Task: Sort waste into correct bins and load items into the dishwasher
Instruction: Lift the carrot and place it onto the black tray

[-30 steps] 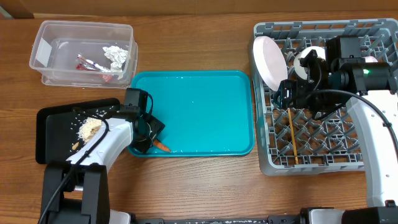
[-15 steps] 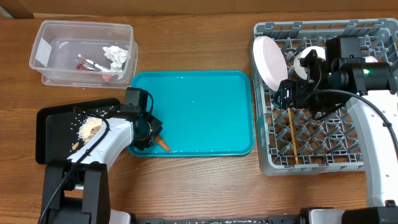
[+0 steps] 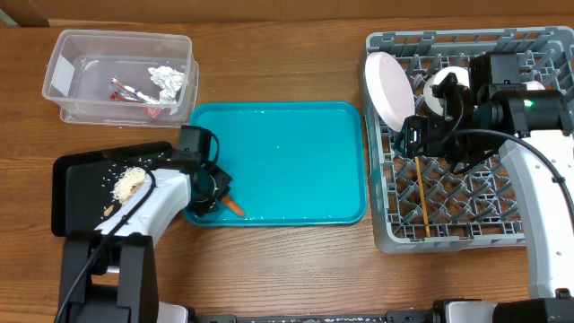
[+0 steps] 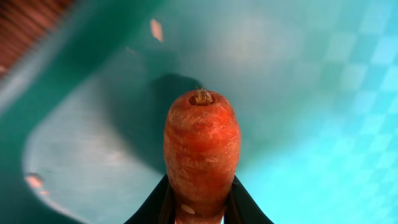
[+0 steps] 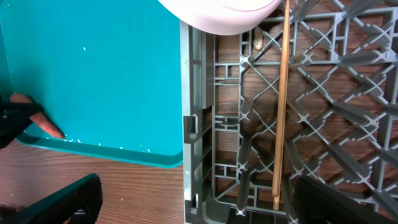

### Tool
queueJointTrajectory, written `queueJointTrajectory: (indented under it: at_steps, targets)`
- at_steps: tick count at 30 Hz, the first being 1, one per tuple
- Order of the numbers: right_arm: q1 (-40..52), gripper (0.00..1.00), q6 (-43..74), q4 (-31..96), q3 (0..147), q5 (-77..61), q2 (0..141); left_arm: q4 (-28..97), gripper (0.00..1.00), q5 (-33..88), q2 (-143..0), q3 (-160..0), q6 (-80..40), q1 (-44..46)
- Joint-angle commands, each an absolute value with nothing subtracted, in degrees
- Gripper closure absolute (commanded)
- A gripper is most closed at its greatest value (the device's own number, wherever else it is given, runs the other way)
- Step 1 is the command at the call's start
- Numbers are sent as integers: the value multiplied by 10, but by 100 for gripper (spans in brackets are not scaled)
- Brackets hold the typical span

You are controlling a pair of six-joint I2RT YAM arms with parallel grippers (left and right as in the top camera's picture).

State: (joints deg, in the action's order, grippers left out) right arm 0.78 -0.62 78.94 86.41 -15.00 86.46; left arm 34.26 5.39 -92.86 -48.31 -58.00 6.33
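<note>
The left claw (image 3: 221,197) is clamped on the small orange carrot (image 4: 201,152), which sticks out ahead of its fingers, just above the teal tray (image 3: 296,152). The right claw (image 5: 196,180) stands wide apart, with the chopsticks (image 5: 281,106) lying in the grey dish rack (image 5: 185,93) beneath it.

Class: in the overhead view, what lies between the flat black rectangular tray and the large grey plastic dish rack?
A rectangular teal plastic tray, with a small orange carrot at its near-left corner; shown overhead.
</note>
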Motion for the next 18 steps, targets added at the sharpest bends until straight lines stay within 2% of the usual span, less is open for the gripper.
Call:
queueJointTrajectory:
  at_steps: [1, 10, 18]
  targets:
    - [6, 0, -4, 788, 874, -150, 856, 366, 96, 36, -894, -529, -521, 32]
    - [6, 0, -4, 790, 874, -128, 856, 478, 96, -95, -832, -631, -434, -60]
    - [6, 0, -4, 792, 874, -126, 856, 462, 96, -176, -842, -630, -437, -179]
